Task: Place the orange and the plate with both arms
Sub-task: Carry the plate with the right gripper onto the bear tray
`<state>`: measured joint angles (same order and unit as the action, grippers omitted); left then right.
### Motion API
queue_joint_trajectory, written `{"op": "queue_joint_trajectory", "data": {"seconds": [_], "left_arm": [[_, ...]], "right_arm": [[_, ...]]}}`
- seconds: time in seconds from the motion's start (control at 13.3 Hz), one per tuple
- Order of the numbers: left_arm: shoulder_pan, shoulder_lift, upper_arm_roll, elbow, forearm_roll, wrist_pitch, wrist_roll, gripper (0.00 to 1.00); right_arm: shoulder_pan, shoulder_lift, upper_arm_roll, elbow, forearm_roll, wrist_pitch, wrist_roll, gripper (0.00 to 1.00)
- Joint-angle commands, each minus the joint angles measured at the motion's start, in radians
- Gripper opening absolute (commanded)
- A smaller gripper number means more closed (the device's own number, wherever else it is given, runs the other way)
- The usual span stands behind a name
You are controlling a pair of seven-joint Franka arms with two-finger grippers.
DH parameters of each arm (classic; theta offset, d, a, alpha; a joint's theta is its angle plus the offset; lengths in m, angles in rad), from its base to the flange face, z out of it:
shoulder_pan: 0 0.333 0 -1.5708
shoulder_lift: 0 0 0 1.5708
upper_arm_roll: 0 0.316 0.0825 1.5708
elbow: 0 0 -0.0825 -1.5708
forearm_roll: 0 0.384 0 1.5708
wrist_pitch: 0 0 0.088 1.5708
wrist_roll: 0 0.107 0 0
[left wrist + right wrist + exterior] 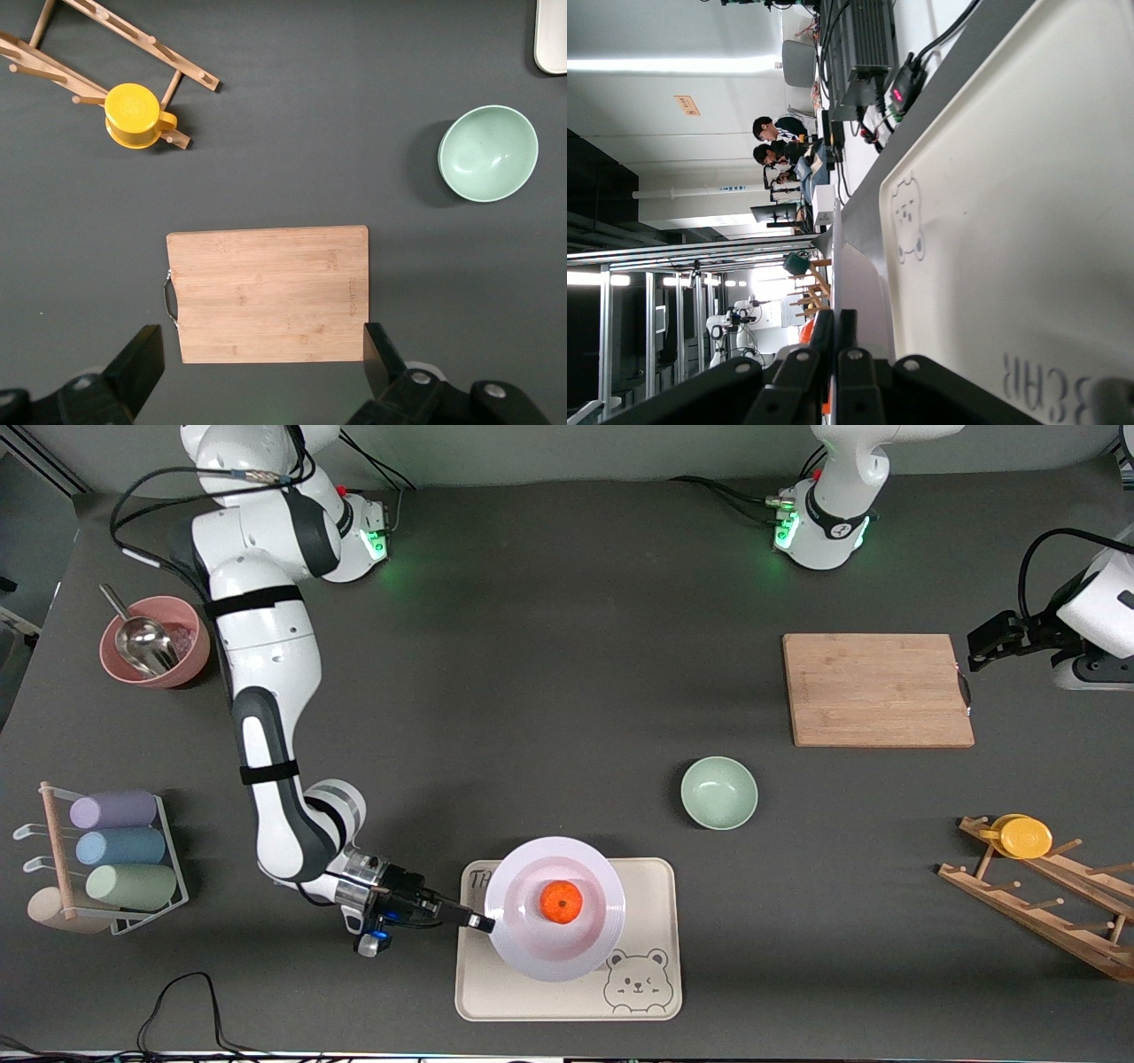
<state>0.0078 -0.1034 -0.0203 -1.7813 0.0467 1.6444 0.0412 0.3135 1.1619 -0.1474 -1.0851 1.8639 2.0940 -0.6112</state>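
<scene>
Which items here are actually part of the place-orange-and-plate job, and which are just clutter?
In play:
- small round orange, on the plate
- pale lavender-white round plate, over the cream bear tray
- right gripper, shut on the plate's rim
- left gripper, open over the board, waiting

Clutter:
- bamboo cutting board
- mint-green bowl
- yellow cup
- pink bowl

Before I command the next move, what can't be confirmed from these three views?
- Plate over the bear tray: the front view looks straight down, so how high it is lifted cannot be told.
- Orange: in the right wrist view only a sliver shows past the right gripper, shut on the plate's rim.
- Left gripper: open above the cutting board; its arm is cut off by the front view's edge.
</scene>
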Motion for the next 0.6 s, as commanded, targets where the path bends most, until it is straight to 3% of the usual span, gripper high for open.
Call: {"op": "queue_joint_trajectory", "data": {"seconds": [0.0, 0.53], "left_arm": [[-0.009, 0.008, -0.003, 0.025, -0.008, -0.023, -0.015, 1.00], [-0.008, 0.008, -0.003, 0.025, -0.008, -0.026, -0.014, 1.00]], "right_arm": [[-0.008, 0.082, 0.009, 0.114, -0.017, 0.011, -0.001, 0.00], [-0.008, 0.148, 0.025, 0.151, -0.011, 0.044, -0.099, 0.00]]}}
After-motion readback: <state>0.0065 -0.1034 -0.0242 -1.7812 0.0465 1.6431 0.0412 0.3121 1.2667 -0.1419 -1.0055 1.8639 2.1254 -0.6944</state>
